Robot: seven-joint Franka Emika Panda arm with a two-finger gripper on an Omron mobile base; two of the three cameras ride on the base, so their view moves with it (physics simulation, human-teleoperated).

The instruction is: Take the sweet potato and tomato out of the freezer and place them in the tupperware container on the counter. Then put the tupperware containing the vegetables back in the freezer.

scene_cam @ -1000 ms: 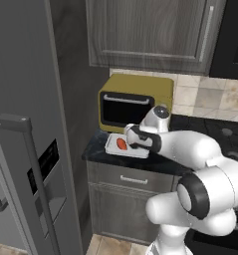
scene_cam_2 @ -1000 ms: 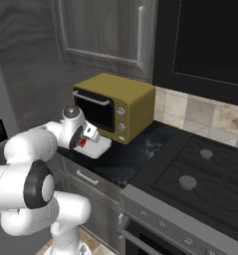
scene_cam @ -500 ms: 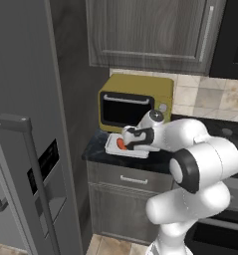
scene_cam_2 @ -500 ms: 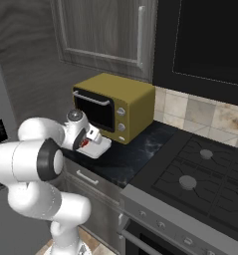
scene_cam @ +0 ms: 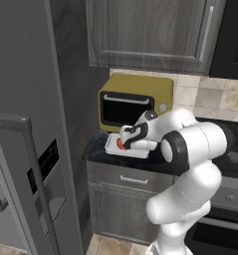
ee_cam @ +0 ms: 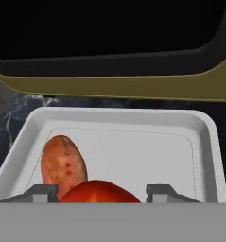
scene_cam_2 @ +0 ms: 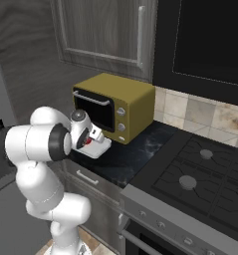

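A dark glossy counter (scene_cam: 98, 151) runs over grey drawer fronts, with grey wall cabinets (scene_cam: 150, 35) above and a tiled wall behind, and the tall grey freezer (scene_cam: 26, 124) stands at the counter's end, its door with a long bar handle showing nearest the left base camera. On the counter a mustard-yellow microwave (scene_cam_2: 123, 107) sits against the wall, and a black stove top (scene_cam_2: 200, 174) lies further along the same worktop. Just in front of the microwave rests the shallow white container (ee_cam: 133, 142), flat on the counter. The gripper (ee_cam: 101, 193) hangs low over the container's near edge, its two dark fingertips (ee_cam: 41, 194) standing apart with the tomato (ee_cam: 99, 193) sitting in the gap between them; whether the tips press on the tomato or merely flank it cannot be told. The sweet potato (ee_cam: 62, 165) lies in the container, touching the tomato and reaching out past the fingertip seen on the left side of the hand view, toward the microwave. Beyond the fingers the rest of the container's floor is bare white, and past its far rim comes a strip of counter and then the microwave's yellow lower edge and dark door glass.
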